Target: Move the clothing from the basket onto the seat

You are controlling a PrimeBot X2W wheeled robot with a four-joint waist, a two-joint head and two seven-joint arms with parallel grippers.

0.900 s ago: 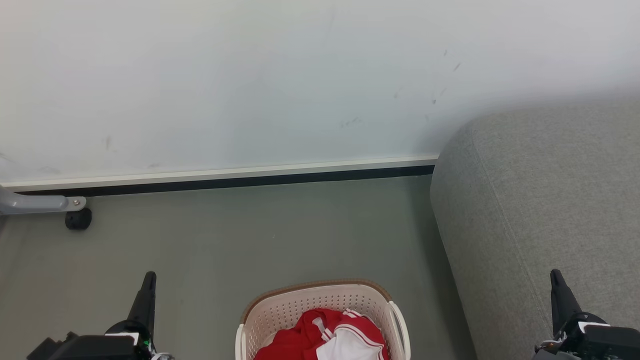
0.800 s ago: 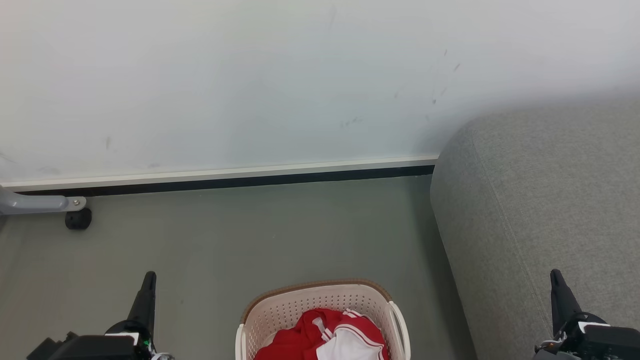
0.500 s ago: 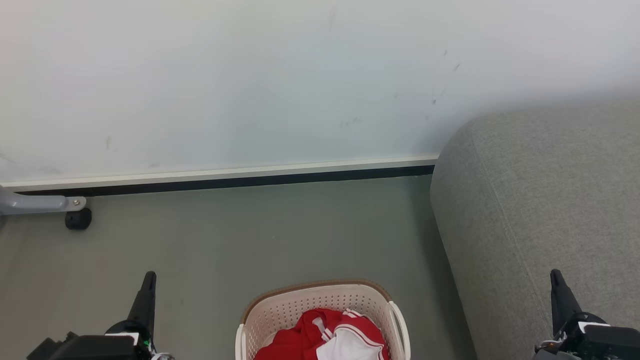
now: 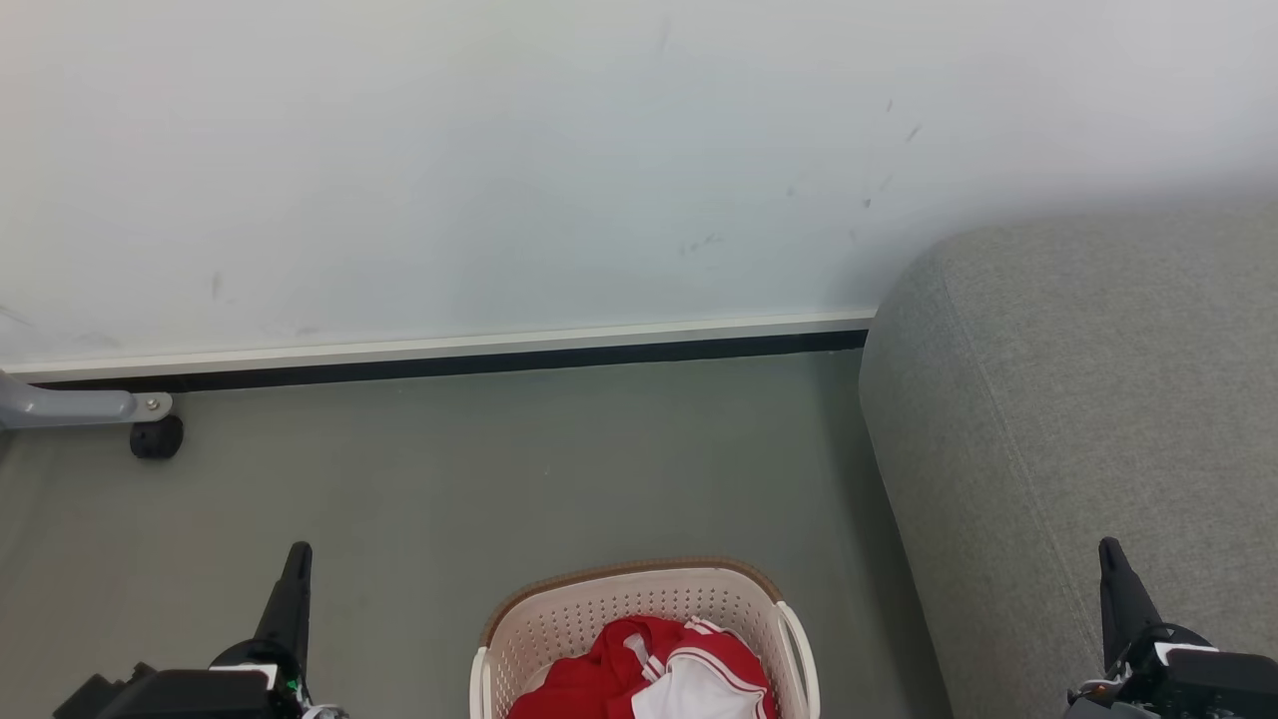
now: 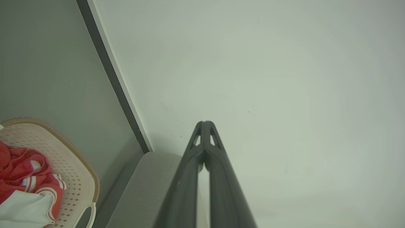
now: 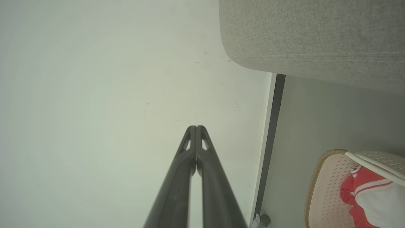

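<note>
2 grippers, both pinched shut and holding nothing. In the head view the left gripper (image 4: 298,549) pokes up at the lower left over the grey floor (image 4: 519,469), and the right gripper (image 4: 1106,547) pokes up at the lower right in front of the sofa (image 4: 1078,399). From up there each one just reads as 1 dark spike. The wrist views look straight along the fingers, so that's where you get the tips pressed together, both aimed at the white wall (image 4: 499,150).

The clothing (image 4: 599,684) is in the basket (image 4: 559,624): a red heap with a white panel and white stripes on top. The basket sits on the floor at the bottom middle of the head view, near the sofa's end with a strip of floor between them. The frame edge cuts off its near side. Both grippers are well apart from it, 1 on each side.

The head view gives the brown rim at the far side and a white handle (image 4: 799,649) on the sofa side. The right wrist view adds that handle crossing over the clothing.

At the far left of the head view there's a grey leg with a black caster (image 4: 155,437) by the baseboard (image 4: 449,350). The right wrist view has a small dark thing at the foot of the baseboard. It might be a caster, but it's too small to call.
</note>
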